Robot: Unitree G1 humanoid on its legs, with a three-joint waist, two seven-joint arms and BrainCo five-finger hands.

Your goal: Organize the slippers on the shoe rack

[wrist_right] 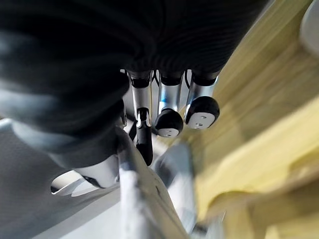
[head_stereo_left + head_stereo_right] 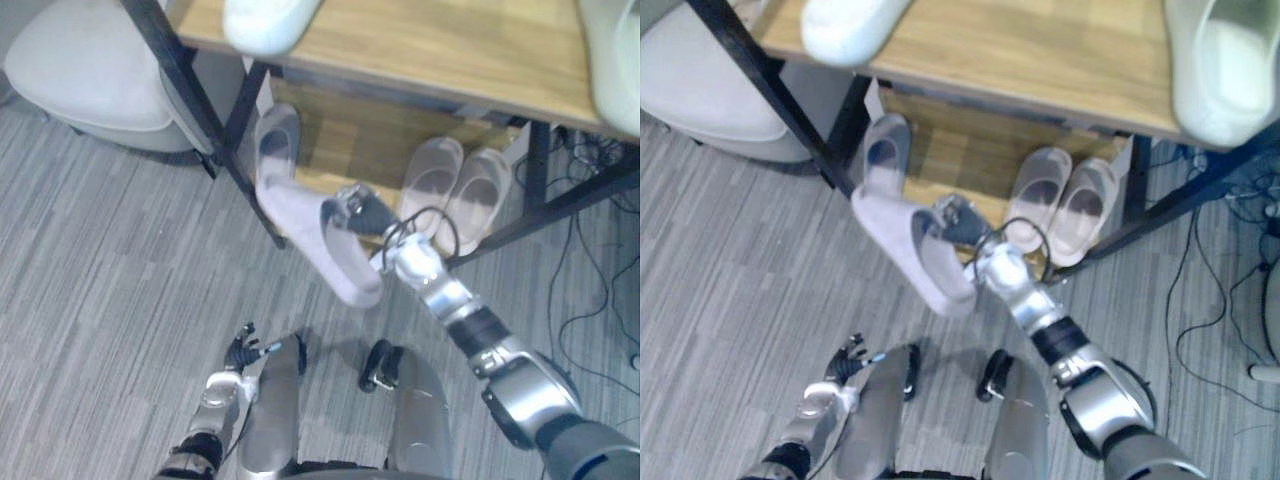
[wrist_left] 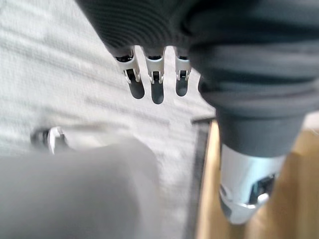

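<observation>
Right robot hand (image 2: 365, 215) curled round opening edge of pale lilac slipper (image 2: 305, 235), held above floor (image 2: 100, 260) just before shoe rack lower shelf (image 2: 370, 140). Slipper long axis diagonal, far end toward matching slipper (image 2: 277, 140) on shelf, left of beige pair (image 2: 455, 190). Left robot hand (image 2: 240, 352) low, fingers relaxed, farther off. No legible labels.

Pale slipper (image 2: 312, 238), apparently in right robot hand (image 2: 366, 214)
</observation>
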